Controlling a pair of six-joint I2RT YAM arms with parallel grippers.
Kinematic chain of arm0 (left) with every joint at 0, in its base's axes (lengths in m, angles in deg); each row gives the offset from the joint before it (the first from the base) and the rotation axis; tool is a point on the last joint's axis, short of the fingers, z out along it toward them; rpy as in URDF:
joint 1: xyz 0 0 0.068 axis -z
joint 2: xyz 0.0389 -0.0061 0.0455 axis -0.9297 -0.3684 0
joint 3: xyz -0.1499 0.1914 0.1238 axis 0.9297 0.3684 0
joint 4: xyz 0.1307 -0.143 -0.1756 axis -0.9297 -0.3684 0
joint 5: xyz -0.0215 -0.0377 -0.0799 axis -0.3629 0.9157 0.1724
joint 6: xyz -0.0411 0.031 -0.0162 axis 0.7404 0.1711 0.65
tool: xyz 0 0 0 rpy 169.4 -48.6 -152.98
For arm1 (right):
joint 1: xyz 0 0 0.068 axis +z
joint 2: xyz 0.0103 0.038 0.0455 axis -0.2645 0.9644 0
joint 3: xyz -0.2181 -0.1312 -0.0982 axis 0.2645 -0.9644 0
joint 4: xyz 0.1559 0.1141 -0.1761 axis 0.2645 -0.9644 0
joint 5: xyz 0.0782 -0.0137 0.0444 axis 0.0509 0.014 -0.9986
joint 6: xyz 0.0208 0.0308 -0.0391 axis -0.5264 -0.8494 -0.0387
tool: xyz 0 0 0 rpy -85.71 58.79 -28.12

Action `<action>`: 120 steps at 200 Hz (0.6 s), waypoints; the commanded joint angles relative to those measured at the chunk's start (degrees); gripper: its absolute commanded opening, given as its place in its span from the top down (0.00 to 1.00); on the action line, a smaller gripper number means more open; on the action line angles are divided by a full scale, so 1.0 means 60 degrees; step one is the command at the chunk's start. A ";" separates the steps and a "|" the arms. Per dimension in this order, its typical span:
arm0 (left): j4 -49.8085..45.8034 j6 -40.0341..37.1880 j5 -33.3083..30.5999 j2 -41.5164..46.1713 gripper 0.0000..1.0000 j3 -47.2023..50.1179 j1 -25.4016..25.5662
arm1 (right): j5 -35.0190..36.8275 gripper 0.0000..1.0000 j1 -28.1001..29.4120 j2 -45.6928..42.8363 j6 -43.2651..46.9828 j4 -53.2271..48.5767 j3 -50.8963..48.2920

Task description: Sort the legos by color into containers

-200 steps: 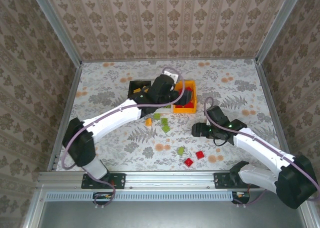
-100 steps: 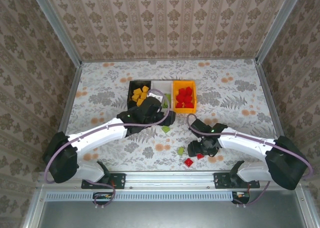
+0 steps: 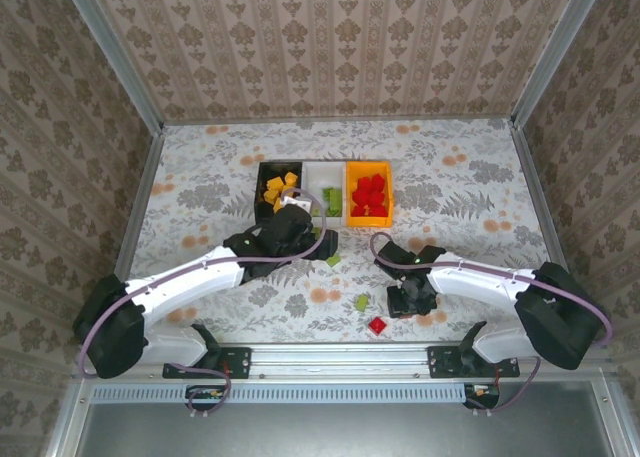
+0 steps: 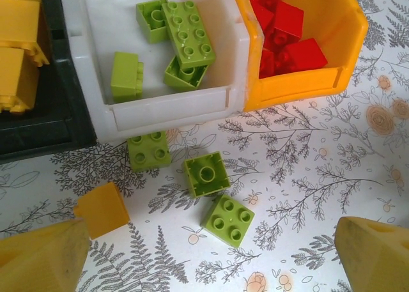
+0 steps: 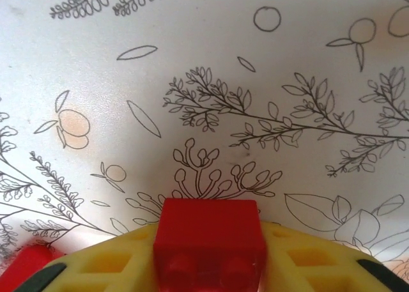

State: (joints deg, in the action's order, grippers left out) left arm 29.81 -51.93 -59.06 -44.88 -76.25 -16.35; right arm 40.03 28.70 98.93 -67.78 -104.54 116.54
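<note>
Right hand [image 5: 208,261] clamps a glossy studded red brick [image 5: 208,227]; left hand [image 4: 211,257] gapes apart.

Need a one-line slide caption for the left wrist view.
Open left gripper above three loose green bricks and one yellow brick, before the white bin.

yellow legos [image 4: 19,23] in black bin [image 4: 38,129], green legos [image 4: 188,30] in white bin [image 4: 172,110], red legos [image 4: 291,23] in orange bin [image 4: 307,84]; three green [image 4: 206,173], one yellow [image 4: 102,209] loose in front; one red lego [image 5: 208,231] gripped.
</note>
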 commanded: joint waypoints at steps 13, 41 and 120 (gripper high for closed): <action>-0.0128 0.0277 -0.0238 0.0410 0.00 0.0272 -0.0066 | -0.0001 0.68 0.0064 -0.0531 0.0250 -0.0097 0.0630; -0.0224 0.0359 -0.0265 0.0555 0.00 0.0482 -0.0083 | 0.0728 0.69 -0.0076 -0.1062 0.0700 -0.0338 0.1830; -0.0555 0.0621 -0.0359 0.1080 0.00 0.1155 0.0013 | 0.1742 0.68 -0.1918 0.1415 0.1289 0.3337 0.4842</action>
State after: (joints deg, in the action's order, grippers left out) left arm 28.24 -49.61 -60.15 -39.46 -69.89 -16.35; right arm 47.11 19.32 99.50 -61.96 -92.84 140.21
